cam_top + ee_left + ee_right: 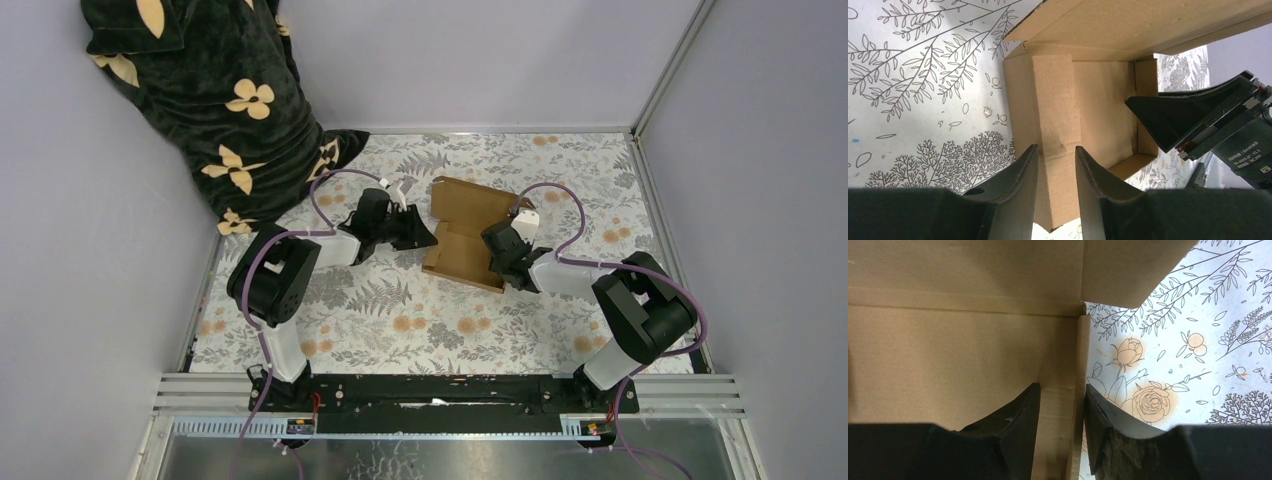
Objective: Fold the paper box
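Brown corrugated cardboard forms the paper box, which lies mid-table as a shallow tray with its lid panel tilted up at the far side. The left gripper straddles the box's left side wall and the right gripper straddles its right side wall. Each is about half closed, with one finger inside the tray and one outside. Cardboard fills the gap between the left fingers, so that looks like a grip on the doubled wall flap, but the right fingers still stand open around their wall.

The step in hand looks like seating the side walls. Next, each flap needs pressing down until its tabs catch at the floor crease, then both grippers must open and back out before the lid comes over.

Inside the box the fingers have little room. Outside both side walls the table gives space to withdraw, though a dark flowered cloth hangs beyond the box's far left corner
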`<control>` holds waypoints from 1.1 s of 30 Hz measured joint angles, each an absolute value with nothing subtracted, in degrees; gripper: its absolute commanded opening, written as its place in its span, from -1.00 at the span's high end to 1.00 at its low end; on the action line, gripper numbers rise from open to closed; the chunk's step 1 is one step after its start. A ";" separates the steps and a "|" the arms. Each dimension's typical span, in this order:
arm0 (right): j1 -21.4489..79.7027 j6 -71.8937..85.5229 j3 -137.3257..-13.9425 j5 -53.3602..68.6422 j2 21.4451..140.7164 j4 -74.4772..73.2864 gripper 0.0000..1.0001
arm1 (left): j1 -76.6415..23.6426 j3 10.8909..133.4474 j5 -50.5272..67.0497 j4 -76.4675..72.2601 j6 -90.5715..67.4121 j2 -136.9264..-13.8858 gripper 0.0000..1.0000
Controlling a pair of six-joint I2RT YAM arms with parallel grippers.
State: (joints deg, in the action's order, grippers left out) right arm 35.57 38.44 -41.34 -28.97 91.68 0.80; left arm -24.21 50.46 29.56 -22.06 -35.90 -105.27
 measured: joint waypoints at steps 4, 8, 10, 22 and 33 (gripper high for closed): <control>35.57 38.39 -41.34 -28.95 91.68 0.80 0.11 | -25.04 51.53 27.83 -19.77 -34.33 -105.27 0.22; 35.57 38.39 -41.34 -28.95 91.68 0.80 0.11 | -25.65 51.94 26.06 -18.17 -32.91 -105.32 0.22; 35.57 38.39 -41.34 -28.95 91.68 0.80 0.11 | -25.91 52.05 25.32 -17.56 -32.38 -105.62 0.22; 35.55 38.35 -41.34 -28.84 91.68 1.04 0.11 | -27.00 53.52 23.29 -14.57 -30.72 -106.87 0.21; 35.55 38.35 -41.34 -28.84 91.68 1.04 0.11 | -29.76 57.47 16.62 -8.58 -27.22 -107.35 0.22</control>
